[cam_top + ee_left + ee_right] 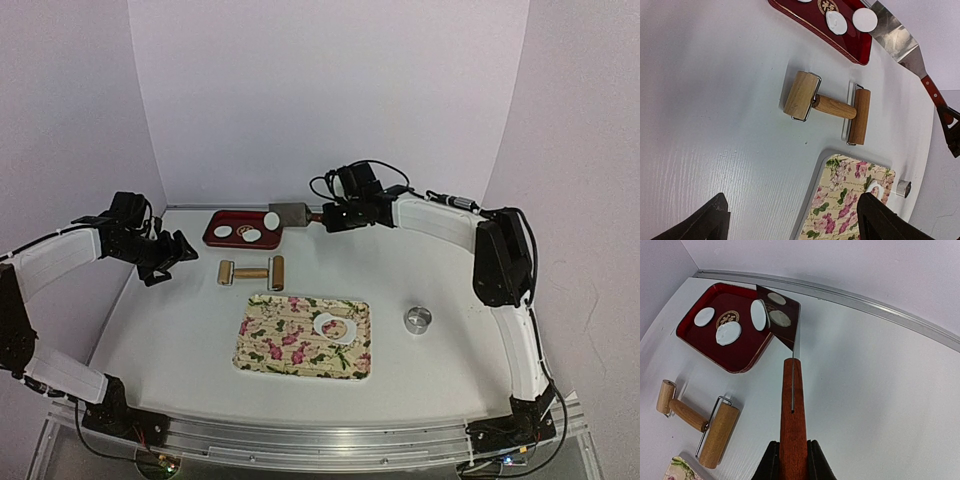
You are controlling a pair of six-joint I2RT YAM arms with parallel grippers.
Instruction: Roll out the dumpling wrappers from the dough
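Backdrop: pale lilac walls close in a white counter (440,270).
Right end effector (792,460): clamped tight on the reddish wooden handle of a spatula (791,390), whose metal blade reaches straight ahead of the fingers.
Blade load: one wrapper (759,315) sits on the far end of the blade, at the rim of the red tray (740,365). Whether it already touches the tray, I cannot tell.
Step in hand: this looks like delivering that disc. Keep the blade low, tip it gently and let the dough slide onto a bare patch. Then draw back along the handle's line so the thin round does not fold or stick.
Red tray contents: two wrappers (728,333) lie flat beyond the blade, apart from each other.
Left end effector (790,220): fingers spread wide, holding nothing, above bare counter.
Rolling pin (832,106): lies on the counter ahead of the left fingers, between them and the red tray.
Floral tray (262,340): just beside the rolling pin; holds a flat white leftover (335,327) with a round hole.
Ring cutter (417,319): beyond the floral tray, well apart from both arms.
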